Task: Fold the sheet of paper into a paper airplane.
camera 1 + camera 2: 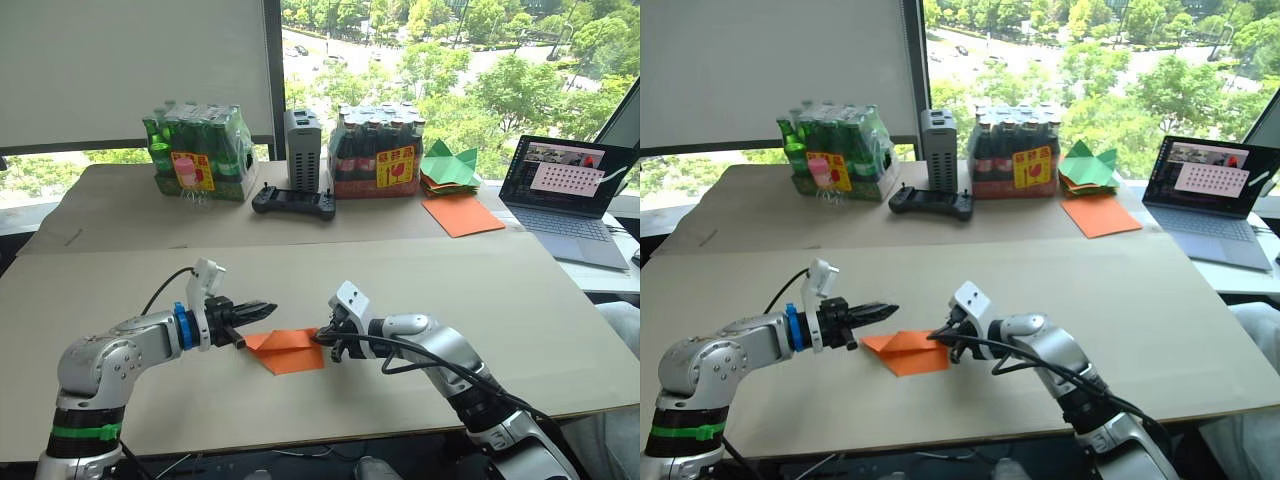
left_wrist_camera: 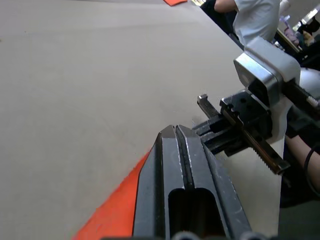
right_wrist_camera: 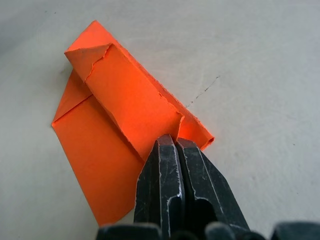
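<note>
1. the partly folded bright orange sheet of paper (image 1: 286,350) lies flat on the beige desk (image 1: 480,300) near the front edge, between the two arms, its long axis running left to right.
2. the right tool (image 1: 322,337), fingers pressed together, touches the sheet's right end, tips on the folded flap; whether it pinches paper is unclear.
3. the left tool (image 1: 262,309), also pressed together, hovers just over the sheet's left corner, pointing right.
4. both forearms reach inward, about equally near.

Sheet of paper (image 3: 107,135) – far right corner under right gripper (image 3: 175,145)
</note>
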